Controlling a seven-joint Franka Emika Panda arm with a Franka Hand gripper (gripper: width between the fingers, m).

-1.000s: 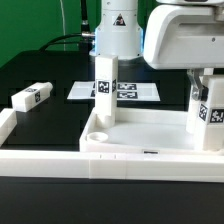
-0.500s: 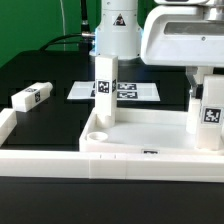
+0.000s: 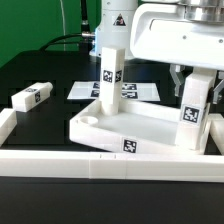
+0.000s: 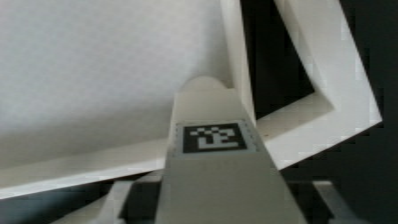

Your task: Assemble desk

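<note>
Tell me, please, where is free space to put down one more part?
Free: the black table between the loose leg and the tabletop. Crowded: the exterior view's right, where the gripper holds a standing leg.

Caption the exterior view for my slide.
Gripper clamps the near leg at a tabletop corner; the far leg stands, a spare leg lies loose.

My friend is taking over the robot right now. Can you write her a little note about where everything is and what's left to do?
Gripper: shut on the held leg, which stands in a corner of the tabletop at the exterior view's right.
Second leg: upright in a far corner.
Loose leg: lying on the table at the exterior view's left.
Done: two legs stand in the tabletop; how tight, cannot tell.
Left: probably finish the held leg, then fit the loose leg, perhaps in the empty socket. No fourth leg in view.
</note>
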